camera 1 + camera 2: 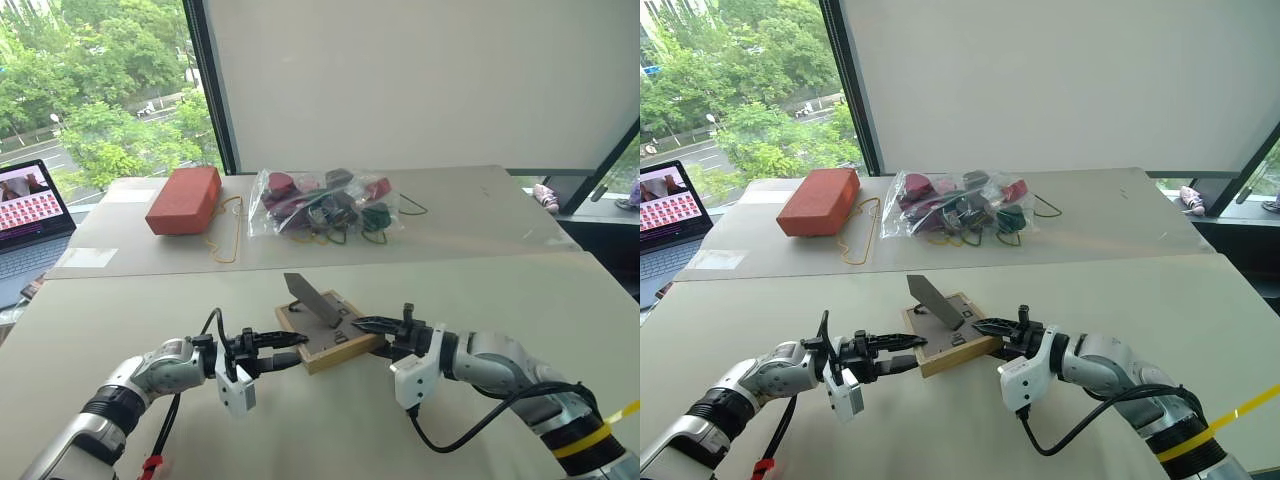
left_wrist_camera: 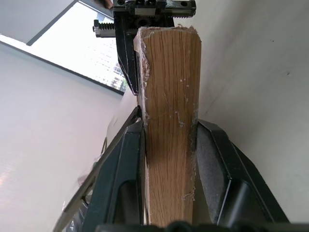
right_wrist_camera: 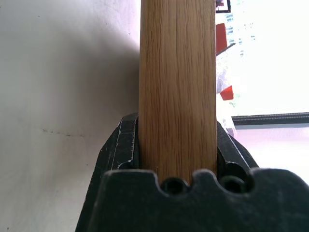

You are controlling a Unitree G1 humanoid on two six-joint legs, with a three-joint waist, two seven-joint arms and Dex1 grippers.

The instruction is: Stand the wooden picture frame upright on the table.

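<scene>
Left gripper (image 1: 290, 354): clenched on the left edge of the frame (image 1: 322, 340). In the left wrist view, both fingers (image 2: 123, 169) press against the wood rail on either side.

Frame: held between the two grippers, just above the counter (image 1: 330, 430), dark back facing up and tilted. The fold-out stand (image 1: 311, 298) is swung open and rises from the back, away from both grippers.

Right gripper (image 1: 368, 326): clenched on the right edge of the frame, opposite the left gripper. In the right wrist view, the rail (image 3: 177, 87) runs straight out between its fingers (image 3: 116, 145), which bear on both faces.

Beyond the left gripper, well apart: a laptop (image 1: 30, 215) at the counter's far left edge, then a red-orange block (image 1: 184, 199) with a yellow cord (image 1: 228, 240) looped beside it.

Beyond the frame, well apart from both grippers: a clear bag (image 1: 322, 205) of mixed dark and red items.
</scene>
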